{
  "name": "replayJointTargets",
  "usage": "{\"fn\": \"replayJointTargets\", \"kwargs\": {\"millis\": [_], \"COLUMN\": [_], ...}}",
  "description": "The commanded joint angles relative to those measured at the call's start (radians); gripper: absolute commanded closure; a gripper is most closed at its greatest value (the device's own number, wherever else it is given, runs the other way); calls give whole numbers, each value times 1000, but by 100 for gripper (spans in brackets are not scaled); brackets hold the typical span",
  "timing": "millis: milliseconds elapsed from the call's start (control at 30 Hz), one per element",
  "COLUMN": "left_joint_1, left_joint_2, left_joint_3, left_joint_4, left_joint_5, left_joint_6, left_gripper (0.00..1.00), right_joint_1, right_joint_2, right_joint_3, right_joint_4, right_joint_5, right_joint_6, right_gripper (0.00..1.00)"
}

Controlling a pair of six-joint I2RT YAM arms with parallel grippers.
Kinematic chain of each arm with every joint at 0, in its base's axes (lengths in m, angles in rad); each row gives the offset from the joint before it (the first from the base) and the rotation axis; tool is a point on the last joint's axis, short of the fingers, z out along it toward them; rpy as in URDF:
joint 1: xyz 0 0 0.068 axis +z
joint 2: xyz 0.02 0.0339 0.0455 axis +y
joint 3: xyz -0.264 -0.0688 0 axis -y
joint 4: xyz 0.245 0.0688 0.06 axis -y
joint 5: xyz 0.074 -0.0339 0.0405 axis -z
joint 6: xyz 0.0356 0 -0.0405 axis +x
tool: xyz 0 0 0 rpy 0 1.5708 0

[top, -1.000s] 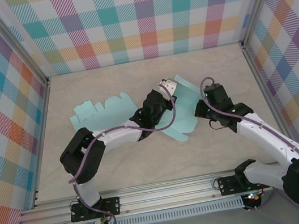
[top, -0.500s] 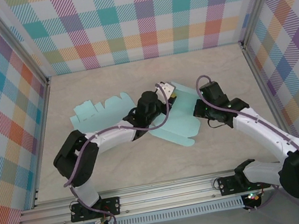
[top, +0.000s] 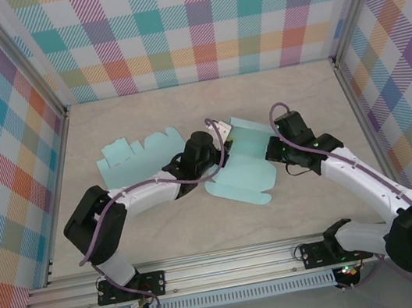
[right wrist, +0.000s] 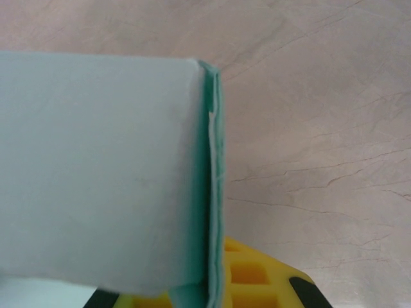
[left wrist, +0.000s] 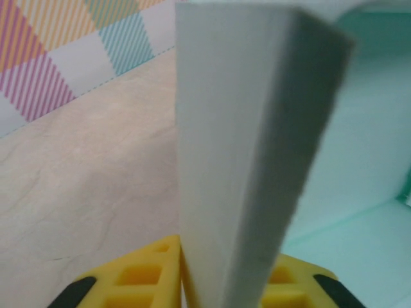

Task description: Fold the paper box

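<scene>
Judging progress from here, I'd call the fold barely begun. The box (top: 243,179) sits mid-bench (top: 164,232), a little right of centre. Its near half lies flat with the tabs spread and no walls standing.

At its right edge my right pincer (top: 273,151) is closed tight on a thin, doubled edge of the card. Further back, the left pincer (top: 220,131) has a flap stood upright between its fingers (left wrist: 148,282), nipped close on both sides, so I read that as a grip. That raised flap at the far end and the doubled right edge are the only folds I can make out.

Left to do, I reckon: sides up, tabs tucked, lid closed. A second flat sheet (top: 139,156) lies toward the far left, untouched.
</scene>
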Motion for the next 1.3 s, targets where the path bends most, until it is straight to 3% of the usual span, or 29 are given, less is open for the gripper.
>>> {"fn": "replayJointTargets", "kwargs": {"millis": [0, 167, 233, 433, 500, 567, 800, 1033, 1200, 1267], "left_joint_1": [3, -7, -9, -14, -15, -15, -15, -19, -25, -31], "left_joint_2": [1, 19, 17, -46, -85, -123, -159, -88, -22, 3], "left_joint_3": [4, 22, 22, 32, 23, 10, 1, 35, 81, 106], "left_joint_4": [19, 7, 9, -51, -74, -102, -211, -225, -219, -234], "left_joint_5": [-101, -258, -225, -46, -12, -8, -108, -98, -170, -209], "left_joint_6": [-122, -287, -329, -381, -402, -420, -351, -273, -259, -263], "left_gripper": [83, 94, 92, 43, 33, 31, 32, 37, 54, 65], "right_joint_1": [9, 18, 21, 18, 18, 16, 16, 18, 18, 18], "right_joint_2": [8, 35, 51, 99, 116, 137, 180, 184, 205, 215], "right_joint_3": [41, 39, 40, 72, 84, 98, 138, 149, 163, 169], "right_joint_4": [11, 5, 4, -43, -55, -65, -89, -111, -141, -163], "right_joint_5": [-9, 4, 9, 61, 68, 61, 8, -33, -60, -65], "right_joint_6": [7, 11, 12, -10, -18, -25, -43, -50, -58, -64], "right_gripper": [100, 100, 100, 100, 100, 100, 100, 100, 100, 100]}}
